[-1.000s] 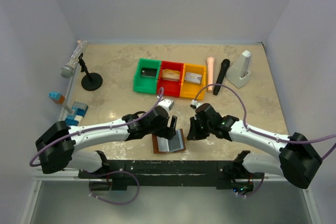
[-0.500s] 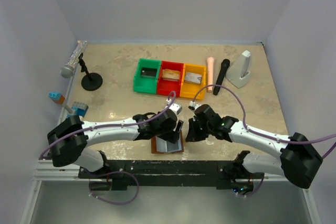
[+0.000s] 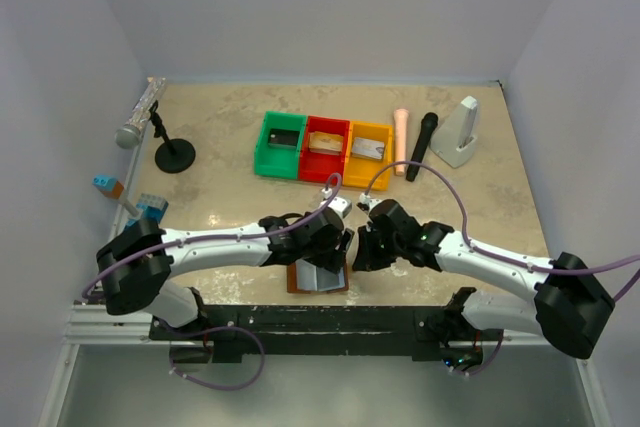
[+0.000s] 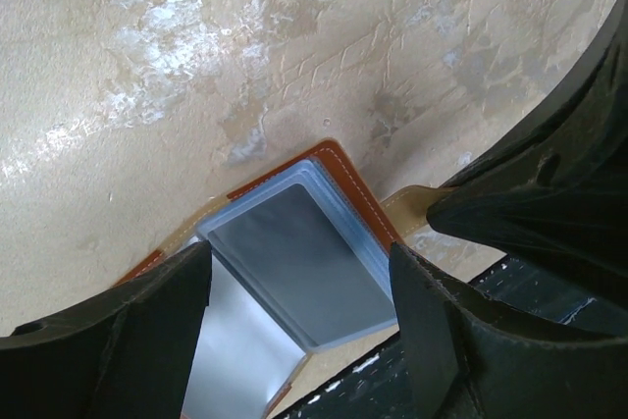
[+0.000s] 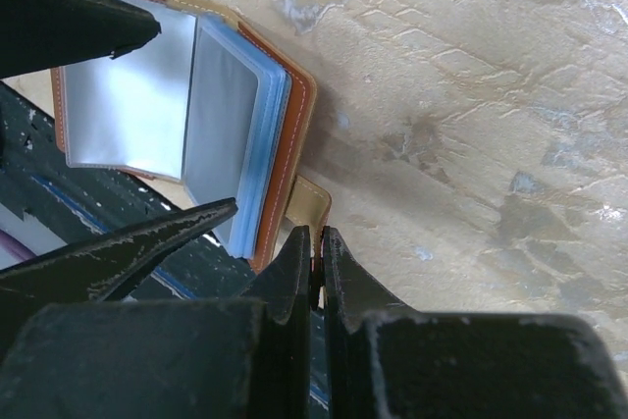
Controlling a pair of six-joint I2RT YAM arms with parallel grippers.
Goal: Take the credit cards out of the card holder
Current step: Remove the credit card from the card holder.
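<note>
The brown card holder (image 3: pixel 318 278) lies open at the table's near edge, its grey-blue sleeves (image 4: pixel 294 252) facing up. My left gripper (image 3: pixel 325 255) hangs open just above it, and in the left wrist view the gripper (image 4: pixel 299 331) has a finger on either side of the sleeves. My right gripper (image 3: pixel 358 253) is at the holder's right edge. The right wrist view shows this gripper (image 5: pixel 316 252) shut on the holder's tan strap tab (image 5: pixel 312 205). Credit cards lie in the bins: a dark one (image 3: pixel 283 137), a tan-gold one (image 3: pixel 325 142), a silvery one (image 3: pixel 370 149). I cannot tell whether the sleeves hold a card.
Green (image 3: pixel 262 147), red (image 3: pixel 312 163) and yellow (image 3: pixel 352 173) bins stand in a row mid-table. A microphone on a stand (image 3: pixel 135 125) and blue blocks (image 3: pixel 150 210) are at the left. A pink cylinder (image 3: pixel 400 137), a black microphone (image 3: pixel 422 142) and a white wedge (image 3: pixel 460 132) are at the back right. A black rail (image 3: pixel 320 317) runs along the near edge.
My left gripper has moved right and toward the near edge, and is now over the open card holder. The right gripper has kept its place on the strap.
</note>
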